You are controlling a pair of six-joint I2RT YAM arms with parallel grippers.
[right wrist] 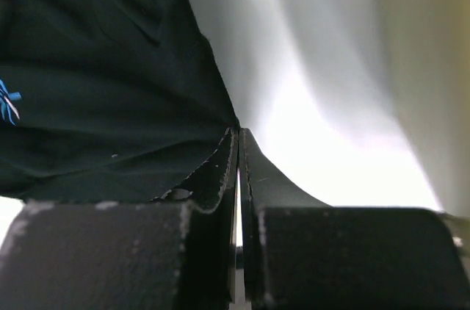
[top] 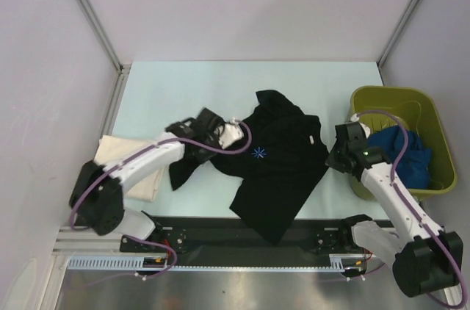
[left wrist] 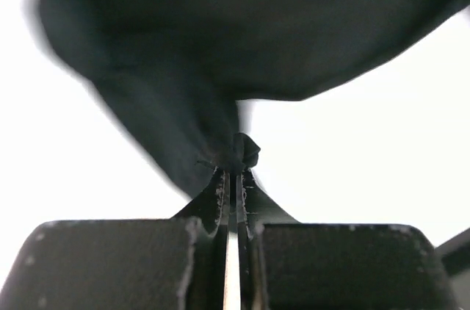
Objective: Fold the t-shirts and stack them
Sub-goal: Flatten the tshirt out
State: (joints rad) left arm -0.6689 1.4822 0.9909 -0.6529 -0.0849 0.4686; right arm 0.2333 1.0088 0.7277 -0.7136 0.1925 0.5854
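Pinch made on the black tee, spreading yet to do

Closest to the lens: dark fingers of the left gripper, pressed together on a small nub of the large black cloth t-shirt, with cloth trailing away from that pinch; equally close, right gripper pressed shut just at the tee's right-hand edge, with no telling whether any cloth sits between the tips.

Judged as the flattening step ahead of the first fold: lying skewed across the middle of the pale bench, front up, small blue star print showing; hem end bunched and twisted near the left pinch; a sleeve reaching toward the near edge.

Calls next for drawing the bunched hem end outward and level, away from the right-hand edge, slowly enough to avoid dragging the whole garment; probably also for a surer hold on the right.

Elsewhere: cream cloth t-shirt lying fairly flat at the bench's left, partly under the left arm; bright blue cloth t-shirt crumpled inside the olive-green plastic bin at the right, not yet taken out.
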